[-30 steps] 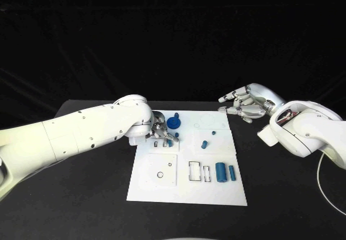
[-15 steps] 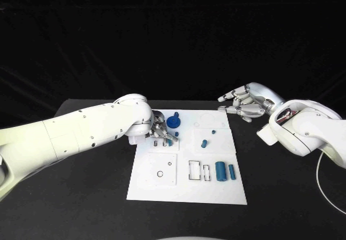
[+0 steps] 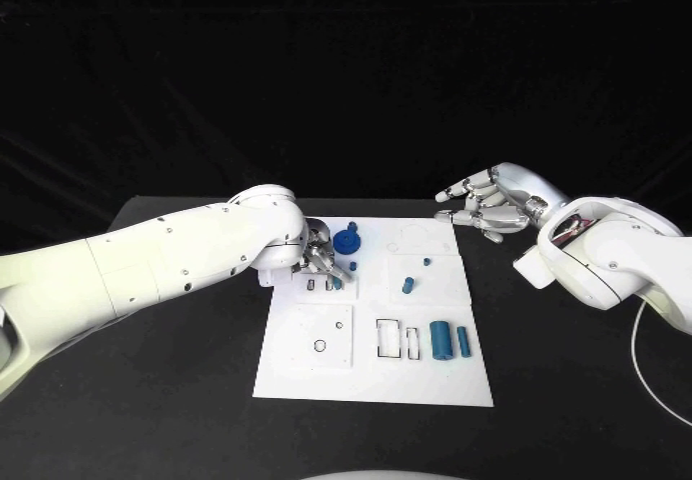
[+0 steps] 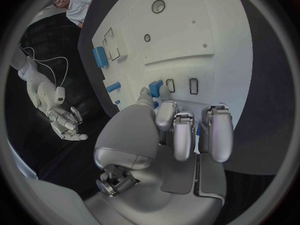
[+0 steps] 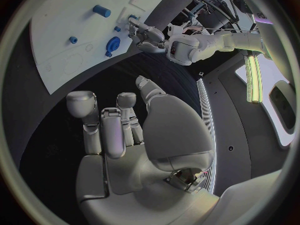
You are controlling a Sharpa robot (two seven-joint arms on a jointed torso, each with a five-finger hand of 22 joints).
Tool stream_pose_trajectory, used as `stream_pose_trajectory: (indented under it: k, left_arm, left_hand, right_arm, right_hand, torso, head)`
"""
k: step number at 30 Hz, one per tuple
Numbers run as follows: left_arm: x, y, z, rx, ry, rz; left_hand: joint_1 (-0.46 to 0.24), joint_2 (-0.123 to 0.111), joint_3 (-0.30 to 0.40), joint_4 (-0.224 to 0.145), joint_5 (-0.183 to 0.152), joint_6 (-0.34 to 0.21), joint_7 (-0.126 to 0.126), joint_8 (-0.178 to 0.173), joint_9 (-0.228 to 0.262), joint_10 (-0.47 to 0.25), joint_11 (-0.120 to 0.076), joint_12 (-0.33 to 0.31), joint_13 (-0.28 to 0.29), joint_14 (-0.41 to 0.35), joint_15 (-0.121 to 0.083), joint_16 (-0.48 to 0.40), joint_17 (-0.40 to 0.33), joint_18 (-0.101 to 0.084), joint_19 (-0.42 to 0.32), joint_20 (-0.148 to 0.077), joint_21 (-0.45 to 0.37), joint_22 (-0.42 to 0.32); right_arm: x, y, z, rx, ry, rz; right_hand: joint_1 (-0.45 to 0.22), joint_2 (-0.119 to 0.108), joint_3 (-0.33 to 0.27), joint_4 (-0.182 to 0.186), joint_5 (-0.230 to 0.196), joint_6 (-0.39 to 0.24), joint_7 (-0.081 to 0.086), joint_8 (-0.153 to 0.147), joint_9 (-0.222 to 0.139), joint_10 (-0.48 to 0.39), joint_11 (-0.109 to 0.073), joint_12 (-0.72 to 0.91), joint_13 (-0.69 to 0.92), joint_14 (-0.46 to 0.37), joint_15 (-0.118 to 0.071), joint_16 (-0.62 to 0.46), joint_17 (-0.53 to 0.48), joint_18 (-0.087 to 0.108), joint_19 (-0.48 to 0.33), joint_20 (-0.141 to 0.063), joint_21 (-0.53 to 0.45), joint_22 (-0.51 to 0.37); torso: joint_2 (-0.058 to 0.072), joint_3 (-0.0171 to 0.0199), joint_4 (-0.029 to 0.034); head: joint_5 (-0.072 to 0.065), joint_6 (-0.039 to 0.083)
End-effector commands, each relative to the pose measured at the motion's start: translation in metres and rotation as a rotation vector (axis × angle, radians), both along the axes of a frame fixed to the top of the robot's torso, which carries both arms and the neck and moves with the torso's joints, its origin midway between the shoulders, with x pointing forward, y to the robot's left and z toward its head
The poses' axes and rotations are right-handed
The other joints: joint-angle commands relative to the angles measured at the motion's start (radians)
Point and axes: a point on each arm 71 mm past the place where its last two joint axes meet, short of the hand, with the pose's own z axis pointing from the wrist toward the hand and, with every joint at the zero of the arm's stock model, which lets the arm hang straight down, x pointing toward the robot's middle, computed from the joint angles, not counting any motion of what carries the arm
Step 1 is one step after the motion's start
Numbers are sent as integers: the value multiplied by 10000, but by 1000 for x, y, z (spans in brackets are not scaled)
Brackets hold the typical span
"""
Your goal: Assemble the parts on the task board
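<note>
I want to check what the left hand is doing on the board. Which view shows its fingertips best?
The left wrist view: the left hand has its fingertips on a small blue part beside two slots on the task board. The head view shows the hand from above, partly hidden by its arm. The right wrist view shows it small and far off.

one task board (image 3: 433, 385), eight blue parts (image 3: 441, 340)

Bright overhead light, black surroundings, sharp head view; wrist views bend at edges.
</note>
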Motion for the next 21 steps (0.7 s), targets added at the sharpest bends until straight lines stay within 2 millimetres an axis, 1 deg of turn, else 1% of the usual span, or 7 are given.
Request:
stream_pose_trajectory:
  k: [1,4,7,12,14,17,21]
  left_arm:
    - [-2,-1,-3,-29,291,-106]
    - [-2,-1,-3,-78,337,-91]
    - [-2,0,-3,-144,415,-65]
    - [-4,3,-3,-221,462,-27]
    - [-4,5,-2,-309,379,57]
    - [-5,10,0,-564,70,332]
    - [-7,16,4,-875,-353,702]
  left_hand:
    - [661,145,475,-298,378,-145,-31,-143,-13,-58,-66,-90,-62,1052,-114,24,2628,-22,543,-73,-45,1506]
    - [1200,73,1198,-630,704,-256,-2,-342,-58,-142,-56,-199,-130,1052,-123,24,2628,-13,523,-98,-76,1479]
    - [1148,-399,2198,-654,864,-222,84,-524,-65,-158,22,-289,-196,1052,-43,24,2628,-6,506,-64,-103,1465]
    - [389,-1712,4997,-669,944,-91,175,-692,160,-96,26,-363,-264,1052,13,24,2628,6,489,4,-149,1460]
    - [70,-2016,5706,-743,922,-71,173,-677,281,-75,69,-374,-280,1052,20,24,2628,8,487,14,-161,1461]
    - [-241,-2279,6490,-945,908,-58,167,-643,450,-33,68,-366,-278,1052,23,24,2628,5,496,19,-160,1483]
    - [-413,-2394,6880,-1084,898,-49,161,-617,555,1,70,-347,-263,1052,13,24,2628,0,504,28,-154,1501]
  right_arm:
    - [0,1,-1,-116,45,101]
    - [0,1,-1,-123,61,112]
    - [0,2,-1,-130,75,120]
    - [0,2,-2,-141,97,135]
    - [0,2,-2,-143,100,142]
    - [1,2,-2,-142,104,140]
    - [1,2,-2,-131,104,138]
  right_hand:
    - [44,85,-51,-3,34,31,-15,36,-7,41,-14,19,-16,511,-53,-58,16,174,-38,-58,-52,-4]
    - [46,89,-52,0,64,31,-15,38,-8,50,-13,33,-9,515,-53,-51,28,175,-40,-59,-58,-14]
    - [46,89,-52,0,64,31,-15,38,-8,50,-13,33,-9,515,-53,-51,28,175,-40,-59,-58,-14]
    - [47,91,-53,2,83,32,-15,39,-8,64,-13,58,10,514,-53,-55,23,175,-39,-60,-59,-16]
    - [47,91,-53,2,83,32,-15,39,-8,64,-13,58,10,514,-53,-55,23,175,-39,-60,-59,-16]
    - [47,91,-53,2,83,32,-15,39,-8,64,-13,58,10,514,-53,-55,23,175,-39,-60,-59,-16]
    - [47,91,-53,2,83,32,-15,39,-8,64,-13,58,10,514,-53,-55,23,175,-39,-60,-59,-16]
  torso:
    - [-1,2,0]
    - [2,3,8]
    - [3,5,8]
    - [3,11,0]
    - [3,14,3]
    - [7,12,16]
    - [2,15,27]
  head:
    - [-1,-19]
    - [-2,-28]
    - [-2,-31]
    - [5,-52]
    - [6,-58]
    - [0,-55]
    - [11,-51]
